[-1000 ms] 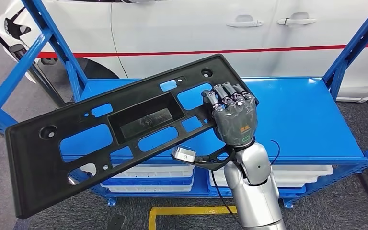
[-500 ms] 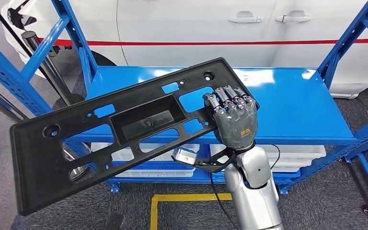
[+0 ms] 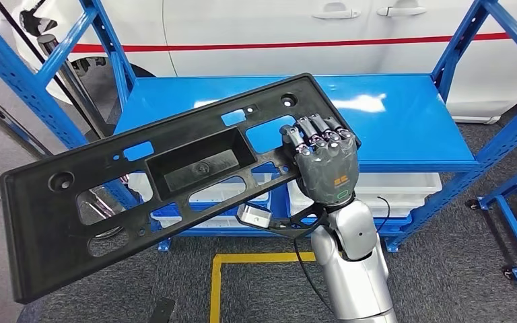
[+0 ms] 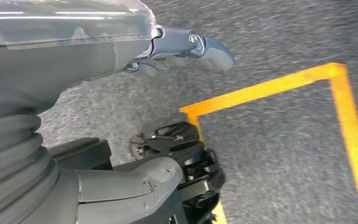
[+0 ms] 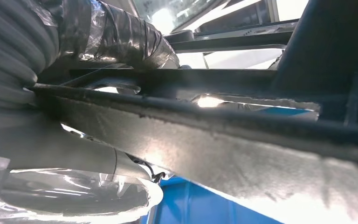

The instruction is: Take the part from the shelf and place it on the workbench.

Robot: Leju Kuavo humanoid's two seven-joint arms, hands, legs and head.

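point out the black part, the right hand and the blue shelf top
black part (image 3: 94,202), head view, on its solid left end
right hand (image 3: 328,168), head view, on the back of the hand
blue shelf top (image 3: 390,121), head view, on its bare right side

High head view; close wrist views

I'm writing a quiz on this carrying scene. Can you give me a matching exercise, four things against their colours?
Things:
1. part
2. shelf
3. floor line
4. car stripe

Colours:
A. yellow
B. red
C. black
D. blue

Pairs: 1-C, 2-D, 3-A, 4-B. The right hand holds the part by its edge, with the shelf behind it.
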